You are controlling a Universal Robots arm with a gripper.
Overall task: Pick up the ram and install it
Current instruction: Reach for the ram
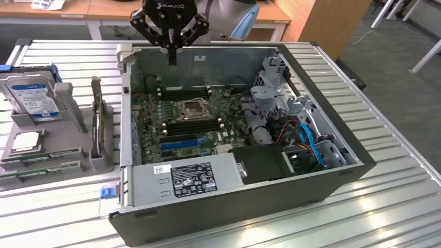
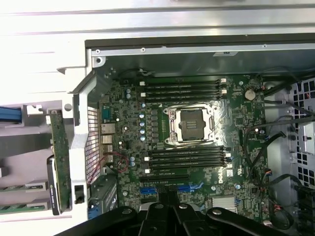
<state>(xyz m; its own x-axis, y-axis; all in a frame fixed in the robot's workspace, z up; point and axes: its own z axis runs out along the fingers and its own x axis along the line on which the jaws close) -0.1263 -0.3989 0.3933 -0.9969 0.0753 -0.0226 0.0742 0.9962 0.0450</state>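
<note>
Silver slatted metal table (image 1: pixel 386 170) carries one open dark grey computer case (image 1: pixel 227 206) holding one green motherboard (image 1: pixel 148 124), and one grey plastic holder (image 1: pixel 65 111) at the table edge on the exterior view's left. Two long, thin green ram sticks (image 1: pixel 43 154) stand on edge in that holder. Black fingers (image 1: pixel 171 56), pressed together and empty, hang above the motherboard, well apart from the ram sticks.

Lighting bright, from overhead. Heavy glare on the ribbed metal worktop (image 1: pixel 358 206), blown to white in the wrist view. Interior of the computer case (image 1: pixel 241 217) shaded along its walls; motherboard (image 2: pixel 236 128) evenly lit, small reflections off the socket (image 2: pixel 190 124).
</note>
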